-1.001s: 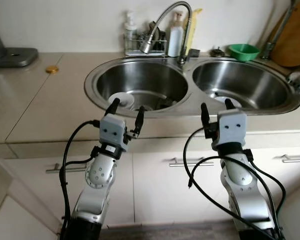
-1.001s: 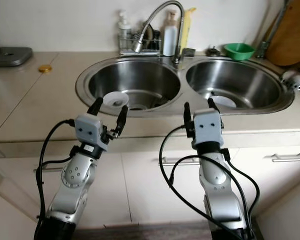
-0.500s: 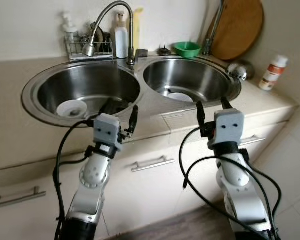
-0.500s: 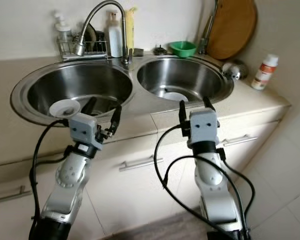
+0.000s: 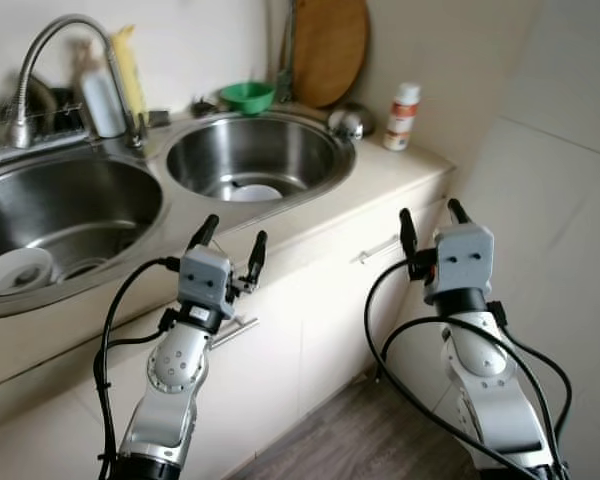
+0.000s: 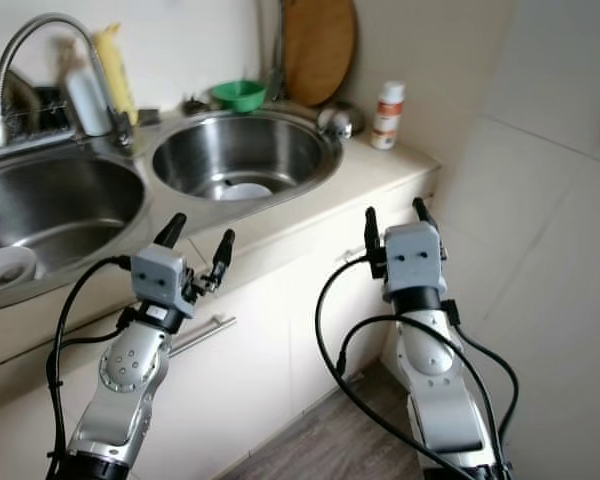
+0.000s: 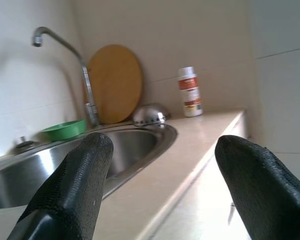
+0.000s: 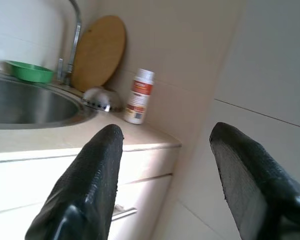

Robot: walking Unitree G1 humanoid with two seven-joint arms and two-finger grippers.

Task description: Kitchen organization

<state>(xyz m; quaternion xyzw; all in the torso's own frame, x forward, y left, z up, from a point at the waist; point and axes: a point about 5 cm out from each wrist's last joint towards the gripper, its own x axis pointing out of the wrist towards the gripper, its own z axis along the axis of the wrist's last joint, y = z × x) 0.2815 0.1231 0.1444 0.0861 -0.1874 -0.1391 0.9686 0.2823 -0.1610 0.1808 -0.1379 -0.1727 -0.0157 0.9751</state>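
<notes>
A double steel sink is set in the beige counter [image 5: 390, 175]. The left basin [image 5: 60, 215] holds a white dish [image 5: 13, 270]; the right basin [image 5: 250, 160] holds a white plate [image 5: 254, 192]. A white bottle with a red label [image 5: 403, 116] and a steel bowl [image 5: 346, 121] stand at the counter's right end. My left gripper [image 5: 230, 240] is open in front of the counter edge, holding nothing. My right gripper [image 5: 428, 218] is open in the air past the counter's right end, also holding nothing.
A green bowl [image 5: 246, 96], a round wooden board [image 5: 328, 50], a faucet [image 5: 40, 50], a white bottle [image 5: 101, 100] and a yellow item [image 5: 130, 70] line the back wall. Cabinet fronts with a bar handle [image 5: 378, 249] sit below. A tiled wall [image 5: 570, 150] closes the right; wood floor [image 5: 350, 440] lies beneath.
The camera has swung further right: the sinks slid left in view and the counter's right end, bottle and tiled wall came in. Both grippers stay open and empty.
</notes>
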